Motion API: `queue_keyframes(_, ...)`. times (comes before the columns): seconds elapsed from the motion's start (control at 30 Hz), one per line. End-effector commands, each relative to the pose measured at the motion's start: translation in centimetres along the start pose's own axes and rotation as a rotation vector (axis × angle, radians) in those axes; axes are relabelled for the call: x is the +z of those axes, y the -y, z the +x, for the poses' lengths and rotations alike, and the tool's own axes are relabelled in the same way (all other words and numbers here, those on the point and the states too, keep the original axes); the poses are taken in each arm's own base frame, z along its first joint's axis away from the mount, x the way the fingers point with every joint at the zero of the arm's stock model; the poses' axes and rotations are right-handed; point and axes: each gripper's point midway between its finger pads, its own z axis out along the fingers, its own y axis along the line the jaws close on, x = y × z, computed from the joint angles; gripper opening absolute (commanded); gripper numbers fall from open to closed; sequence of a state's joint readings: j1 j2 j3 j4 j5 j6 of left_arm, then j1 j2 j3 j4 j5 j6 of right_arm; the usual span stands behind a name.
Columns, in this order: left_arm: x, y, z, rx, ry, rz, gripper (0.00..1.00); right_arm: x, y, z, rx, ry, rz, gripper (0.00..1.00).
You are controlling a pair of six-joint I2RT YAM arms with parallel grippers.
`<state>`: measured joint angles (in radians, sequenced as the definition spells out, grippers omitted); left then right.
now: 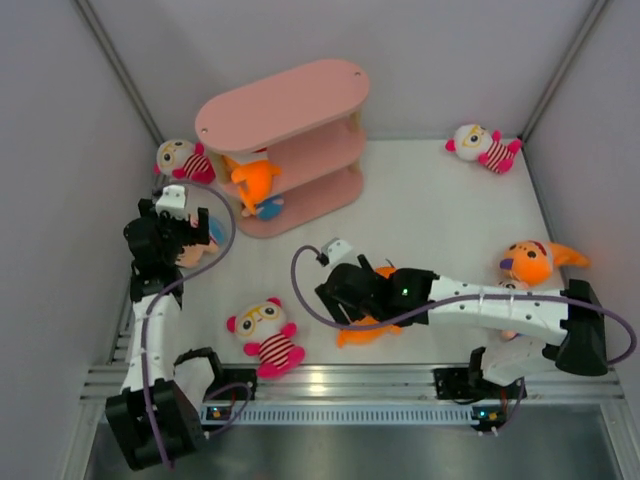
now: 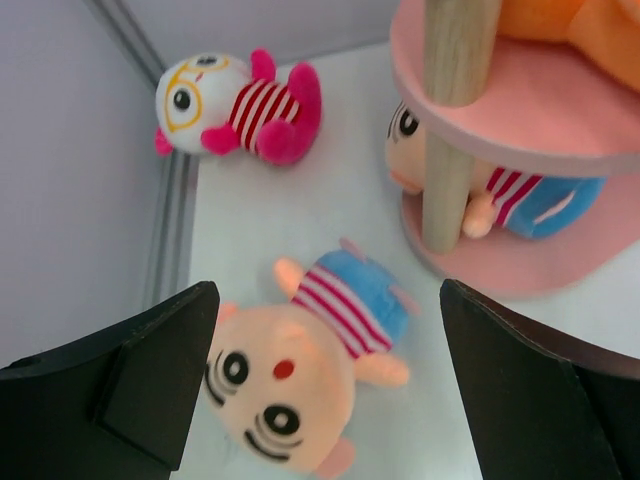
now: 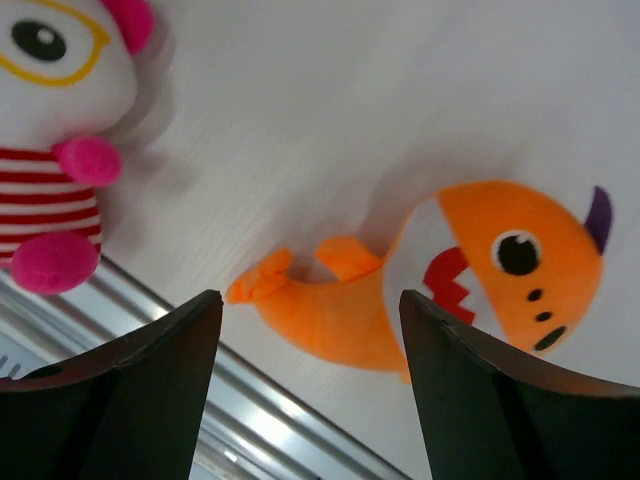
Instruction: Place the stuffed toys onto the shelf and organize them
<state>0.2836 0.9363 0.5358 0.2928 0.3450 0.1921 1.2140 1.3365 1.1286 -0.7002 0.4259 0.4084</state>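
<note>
**Both grippers open over toys, two toys on the shelf**

Nearest to me, by the front rail, the near glasses doll (image 1: pixel 265 335) lies on its back on the table (image 1: pixel 430 220). Just beside it to the right, the near shark (image 1: pixel 365 330) lies on its side. My right gripper (image 3: pixel 310 300) is over that shark with its jaws apart. In the right wrist view the tail sits between the fingers (image 3: pixel 150 390), and I see no pad pressing on the plush. The right shark (image 1: pixel 535 262) rests by the right wall, close to the arm's elbow.

Further in on the left, my left gripper (image 2: pixel 328 300) hangs with its jaws spread wide over the striped doll (image 2: pixel 300 370). That doll is face up, blue end toward the shelf, and free of both fingers.

Beyond it stands the shelf (image 1: pixel 290 140). The shelved shark (image 1: pixel 255 180) is on the middle board at the left end. The shelved doll (image 2: pixel 520 195) lies on the bottom board, behind an upright.

The far-left glasses doll (image 1: pixel 183 160) lies by the left wall beside the shelf. The far-right glasses doll (image 1: pixel 483 147) is well apart, in the back right corner.
</note>
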Motion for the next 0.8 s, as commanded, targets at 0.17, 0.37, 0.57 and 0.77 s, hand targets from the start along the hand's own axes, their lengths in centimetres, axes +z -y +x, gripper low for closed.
queue_keyframes(0.17,-9.5,-2.7,11.2,0.073,-0.752,-0.181,0.98,0.8,-3.2,7.8,0.121,-0.156,-0.016,0.72)
queue_keyframes(0.37,-11.4,-2.4,11.3,0.076,-0.744,-0.208,0.98,2.6,-2.6,10.1,0.202,-0.158,0.033,0.76)
queue_keyframes(0.57,-11.1,-1.5,9.2,0.053,-0.653,-0.173,0.98,6.0,-1.9,13.0,0.213,-0.184,0.087,0.75)
queue_keyframes(0.77,-11.3,-1.4,9.3,0.047,-0.665,-0.172,0.98,8.5,-0.5,14.1,0.199,-0.207,0.122,0.37)
